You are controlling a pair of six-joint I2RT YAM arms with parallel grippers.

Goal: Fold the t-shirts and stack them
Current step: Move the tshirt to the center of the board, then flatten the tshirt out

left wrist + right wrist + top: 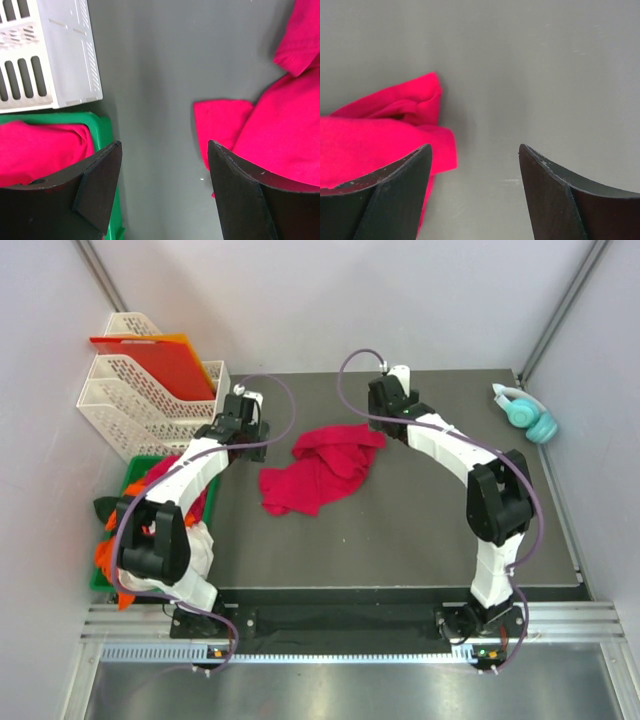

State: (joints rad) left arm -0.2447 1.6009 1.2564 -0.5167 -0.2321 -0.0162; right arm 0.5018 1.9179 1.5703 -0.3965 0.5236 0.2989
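**Crumpled crimson t-shirt lies between two open end effectors**

At the far left, a green bin [134,469] sits beside the worktop [420,540] and holds a heap of shirts: an orange shirt [108,550], a white shirt [204,540] and a pinkish-red shirt [166,469], all bunched together. Behind the bin stand stacked white trays [135,405], with a flat red-orange sheet [160,362] lying on the top one.

The left end effector [164,145] hovers over the worktop's back left part, near the bin's corner and the trays. Its fingers stand wide apart with nothing between them; only bare dark worktop shows in the gap.

The crimson t-shirt [322,470] lies unfolded in a loose, wrinkled heap on the worktop, a little back from the middle, between the two arms. In the left wrist view it spreads out just to the right of that end effector's right finger.

The right end effector [475,147] is at the shirt's upper right edge. Its fingers are also spread and hold nothing; a fold of the shirt lies by its left finger, and the gap shows mostly bare worktop.

Teal headphones [527,412] lie off the worktop's far right corner.
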